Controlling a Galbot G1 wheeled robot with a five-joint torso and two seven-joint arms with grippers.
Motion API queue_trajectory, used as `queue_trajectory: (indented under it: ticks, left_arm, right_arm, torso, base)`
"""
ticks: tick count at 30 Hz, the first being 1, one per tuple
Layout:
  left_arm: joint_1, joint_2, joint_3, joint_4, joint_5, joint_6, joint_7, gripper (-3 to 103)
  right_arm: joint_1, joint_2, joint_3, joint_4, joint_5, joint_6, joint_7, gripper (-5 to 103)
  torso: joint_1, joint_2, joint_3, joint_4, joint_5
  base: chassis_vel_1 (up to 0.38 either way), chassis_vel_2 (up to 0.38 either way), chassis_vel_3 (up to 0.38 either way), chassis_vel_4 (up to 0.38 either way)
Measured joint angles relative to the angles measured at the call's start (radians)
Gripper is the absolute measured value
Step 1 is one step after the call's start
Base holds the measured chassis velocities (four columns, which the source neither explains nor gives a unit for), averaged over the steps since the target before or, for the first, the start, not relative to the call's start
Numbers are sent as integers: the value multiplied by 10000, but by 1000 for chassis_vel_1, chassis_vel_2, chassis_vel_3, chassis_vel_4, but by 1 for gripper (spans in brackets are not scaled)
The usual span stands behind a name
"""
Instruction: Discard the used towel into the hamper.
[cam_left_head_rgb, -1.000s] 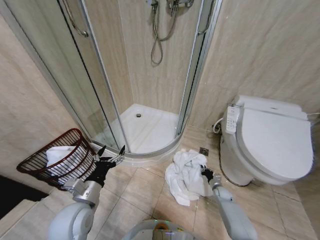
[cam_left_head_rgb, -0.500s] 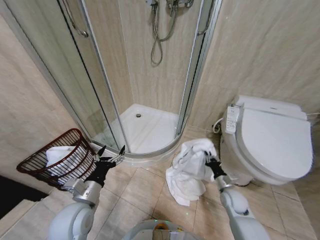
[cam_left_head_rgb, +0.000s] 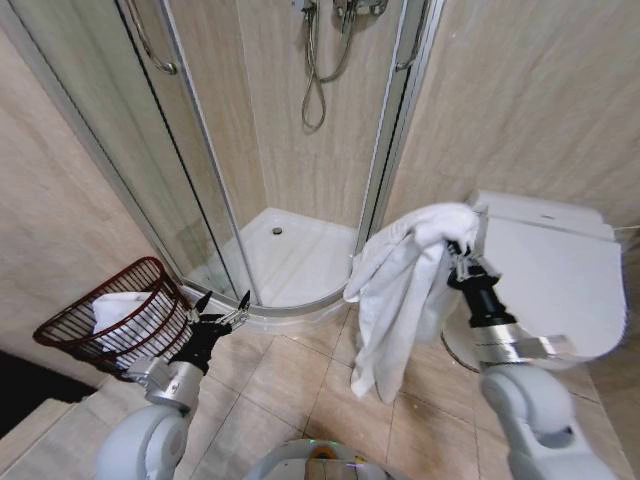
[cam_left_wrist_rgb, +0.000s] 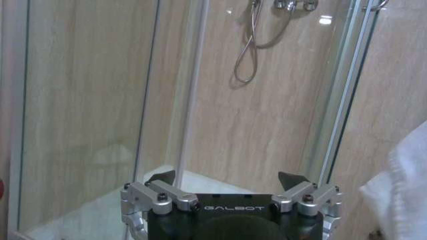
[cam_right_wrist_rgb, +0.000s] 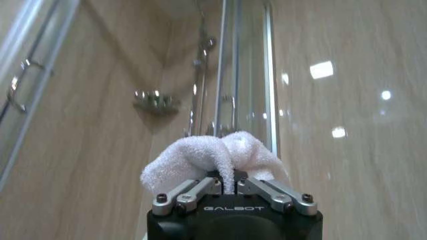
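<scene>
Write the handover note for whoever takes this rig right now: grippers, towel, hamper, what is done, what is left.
Right gripper: shut on the towel, raised in front of the toilet; the towel hangs clear of the floor.
Left gripper: jaws open, empty, low beside the hamper.
Hamper: on the floor at the robot's left, by the shower enclosure, with a white cloth already inside.
Done: towel grasped and off the floor.
Left: carry it across to the hamper, release it inside.
</scene>
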Motion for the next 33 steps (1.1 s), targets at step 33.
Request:
queue_trajectory:
  ticks: [33]
  left_arm:
    - [0, 0, 0, 0, 0, 0, 0, 100]
  right_arm:
    - [15, -1051, 2002, 809, 1481, 119, 530, 8]
  torso:
    - [0, 0, 0, -1, -1]
  base:
    - [0, 0, 0, 0]
